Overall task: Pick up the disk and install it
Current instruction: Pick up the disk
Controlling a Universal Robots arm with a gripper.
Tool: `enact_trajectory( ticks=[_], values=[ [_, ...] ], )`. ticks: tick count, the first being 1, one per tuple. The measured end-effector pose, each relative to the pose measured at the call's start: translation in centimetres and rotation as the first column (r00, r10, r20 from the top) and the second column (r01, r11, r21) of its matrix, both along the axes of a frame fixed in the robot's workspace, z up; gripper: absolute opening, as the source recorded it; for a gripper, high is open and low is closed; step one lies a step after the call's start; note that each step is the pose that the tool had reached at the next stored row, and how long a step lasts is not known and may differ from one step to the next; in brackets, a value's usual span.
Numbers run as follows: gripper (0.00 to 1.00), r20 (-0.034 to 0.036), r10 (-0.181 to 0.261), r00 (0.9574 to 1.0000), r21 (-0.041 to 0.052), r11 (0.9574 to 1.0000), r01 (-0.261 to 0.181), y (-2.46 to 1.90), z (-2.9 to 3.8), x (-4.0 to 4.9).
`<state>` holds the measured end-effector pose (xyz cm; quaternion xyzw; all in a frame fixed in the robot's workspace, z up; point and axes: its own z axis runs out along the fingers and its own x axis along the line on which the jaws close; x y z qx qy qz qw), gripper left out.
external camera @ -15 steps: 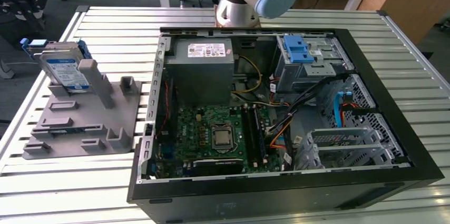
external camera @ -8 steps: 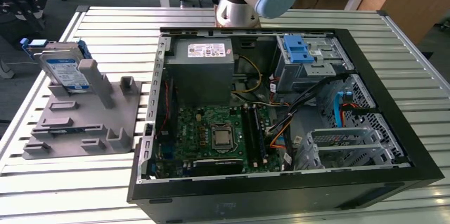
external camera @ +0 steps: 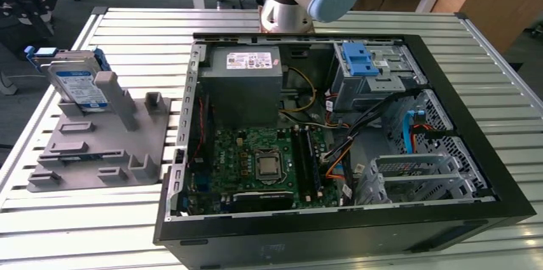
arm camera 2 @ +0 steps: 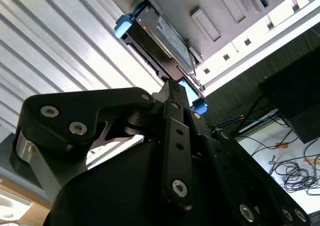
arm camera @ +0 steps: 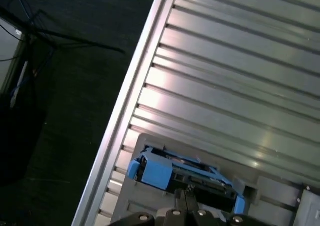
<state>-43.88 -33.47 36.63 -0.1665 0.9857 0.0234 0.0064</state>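
At the exterior view's left, we see the disk (external camera: 75, 86) standing on edge in a slot of the grey fixture (external camera: 93, 155), which rests on the slatted metal counter (external camera: 127, 35). We judge the slot is there to hold the drive upright, so that its blue carrier frame faces up and can be gripped from above. The hand (arm camera: 186, 200) hangs just above the disk and is not touching it as far as we can see. In both wrist views the blue-framed drive lies straight ahead of the hand, which reads as lining up for a pick. The hand is shut on nothing. The disk has not been lifted.

Further toward the exterior view's right lies the open computer case (external camera: 339, 238), set on its side so that its inside faces up. Inside it we see the grey power supply (external camera: 246, 70), then the green motherboard (external camera: 254, 162), then the metal drive cage (external camera: 378, 76) with its blue latch (external camera: 359, 60). The cage is well apart from the disk.
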Motion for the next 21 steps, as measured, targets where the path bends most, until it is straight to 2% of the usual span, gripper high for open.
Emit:
enact_trajectory(
  ticks=[2, 16, 18, 21],
  values=[
    [0.11, 0.0, 0.016, 0.9999, 0.0, 0.9999, -0.016, 0.0, 0.0, 0.0],
    [0.11, -0.0001, 0.021, 0.9998, 0.0, 0.9998, -0.021, 0.0, 0.0, 0.0],
    [0.11, 0.0001, 0.041, 0.9991, 0.0001, 0.9991, -0.041, 0.0, -0.01, 0.0],
    [0.11, 0.0, 0.095, 0.9955, 0.0, 0.9955, -0.095, 0.0, -0.04, 0.0]
  ],
)
